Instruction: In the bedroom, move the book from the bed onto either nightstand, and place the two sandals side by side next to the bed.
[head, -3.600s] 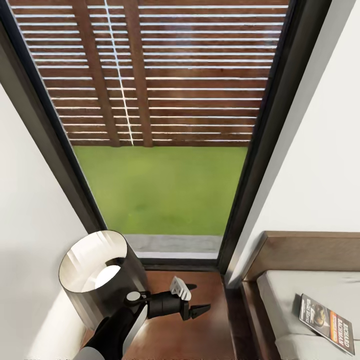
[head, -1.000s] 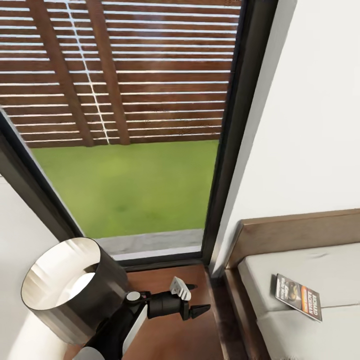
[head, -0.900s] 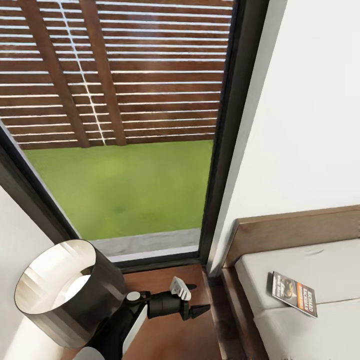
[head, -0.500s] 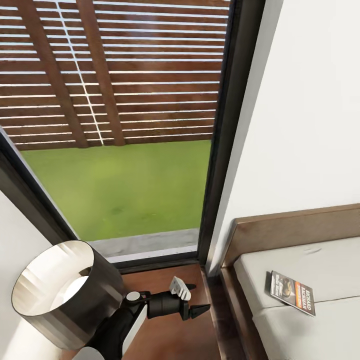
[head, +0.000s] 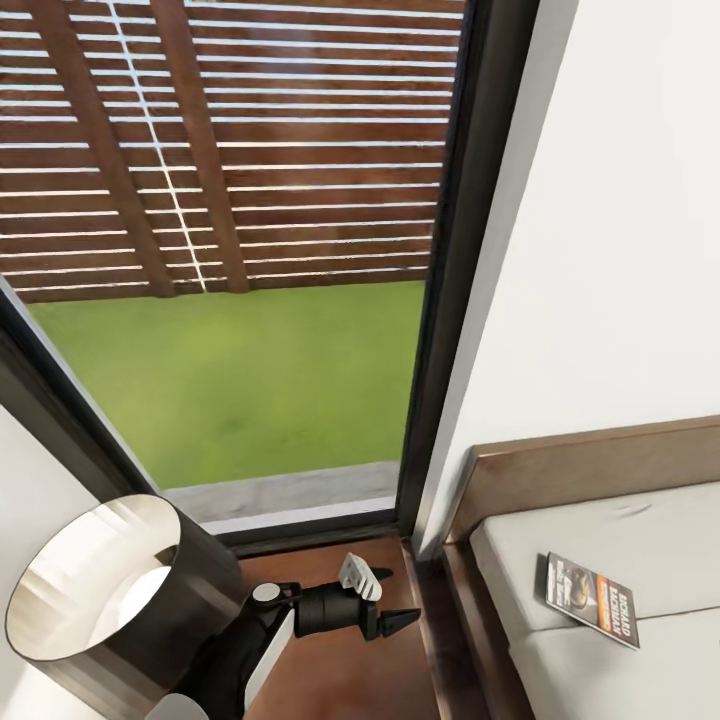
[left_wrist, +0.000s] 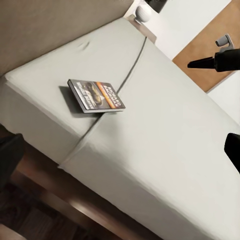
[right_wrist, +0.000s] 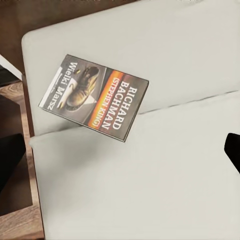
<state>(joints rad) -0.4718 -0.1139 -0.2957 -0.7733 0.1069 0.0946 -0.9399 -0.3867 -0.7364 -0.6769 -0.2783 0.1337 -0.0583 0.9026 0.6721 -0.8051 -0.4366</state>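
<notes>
Head view, left gripper (head: 385, 599): jaws stood wide apart, held nothing, hung over the wood floor (head: 340, 680) beside a lamp shade (head: 110, 590).
Head view, book (head: 592, 598): lay flat on the bed (head: 660, 530) near the headboard (head: 600, 465), long axis slanting across the mattress seam.
Left wrist view: book (left_wrist: 97, 95) rested cover up; a spread gripper (left_wrist: 212, 55) hung beyond the mattress.
Right wrist view: book (right_wrist: 95, 97) tilted, lettering running across its width; right gripper's opening could not be told.

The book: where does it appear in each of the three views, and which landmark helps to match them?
Head view: the book lies low at the right, on the bed.
Left wrist view: upper left of centre, across the mattress seam.
Right wrist view: upper left of centre, lettering readable.
Shared landmark: the mattress seam under the book's edge.
</notes>
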